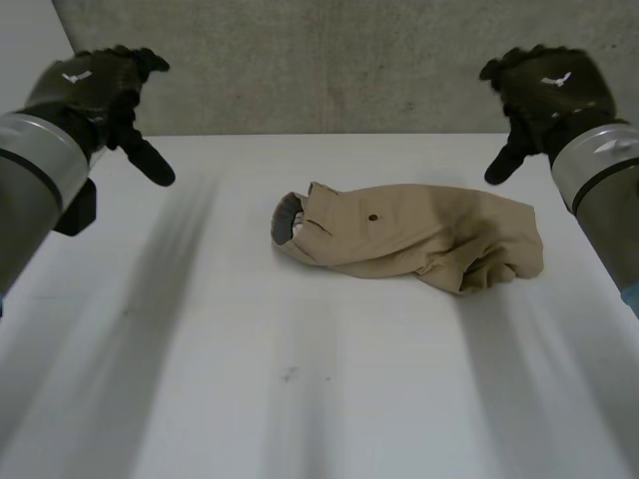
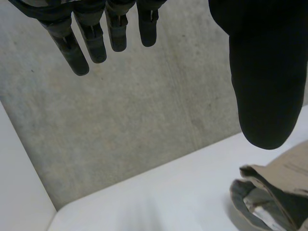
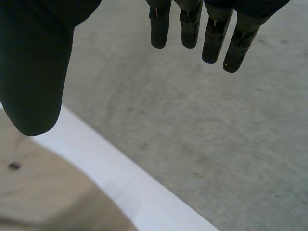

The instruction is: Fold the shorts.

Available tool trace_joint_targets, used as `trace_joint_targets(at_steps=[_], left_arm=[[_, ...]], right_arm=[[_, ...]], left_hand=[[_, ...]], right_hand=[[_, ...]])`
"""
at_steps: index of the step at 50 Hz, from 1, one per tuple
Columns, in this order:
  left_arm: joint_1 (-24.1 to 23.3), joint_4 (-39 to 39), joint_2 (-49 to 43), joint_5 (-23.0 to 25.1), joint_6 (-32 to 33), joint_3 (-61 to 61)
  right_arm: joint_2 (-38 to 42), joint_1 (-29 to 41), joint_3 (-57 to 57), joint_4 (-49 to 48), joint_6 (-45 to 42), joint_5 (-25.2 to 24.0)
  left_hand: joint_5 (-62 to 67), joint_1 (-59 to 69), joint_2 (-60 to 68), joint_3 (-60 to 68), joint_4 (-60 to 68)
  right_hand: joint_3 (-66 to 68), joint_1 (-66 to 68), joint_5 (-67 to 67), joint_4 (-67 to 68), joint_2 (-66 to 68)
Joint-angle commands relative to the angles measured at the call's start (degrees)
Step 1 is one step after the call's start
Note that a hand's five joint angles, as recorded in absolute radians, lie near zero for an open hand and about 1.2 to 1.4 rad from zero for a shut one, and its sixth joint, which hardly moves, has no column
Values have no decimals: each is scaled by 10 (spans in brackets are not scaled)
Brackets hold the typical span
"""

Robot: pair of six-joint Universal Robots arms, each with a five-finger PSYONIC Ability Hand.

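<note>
White bench (image 1: 300,399) bears the shorts (image 1: 409,239), roughly doubled yet untidy, with left hand (image 1: 95,85) at ten o'clock and right hand (image 1: 549,85) at two, both released.

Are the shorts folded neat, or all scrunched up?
Scrunched up. The shorts lie in a rumpled heap on the table, waistband gaping at one end, cloth bunched at the other.

Rumpled tan shorts (image 1: 409,238) on white table (image 1: 200,379), left hand (image 1: 95,88) and right hand (image 1: 547,88) aloft
</note>
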Motion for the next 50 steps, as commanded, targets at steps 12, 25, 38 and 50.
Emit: trace_joint_targets(at_steps=[12,25,38,50], left_arm=[[-96,169,-325,67,3,102],[-106,173,-446,67,37,195],[-99,141,-381,15,55,214],[-32,357,-112,-85,56,161]], right_arm=[[16,-4,21,91,-206,-131],[25,-15,28,88,-209,-132],[24,-34,28,85,-210,-132],[21,-33,28,84,-206,-132]], left_hand=[[114,133,126,120,123],[346,365,358,352,355],[674,693,686,680,683],[674,693,686,680,683]], right_hand=[[-21,-15,-39,-34,-28],[-21,-15,-39,-34,-28],[-21,-15,-39,-34,-28],[-21,-15,-39,-34,-28]])
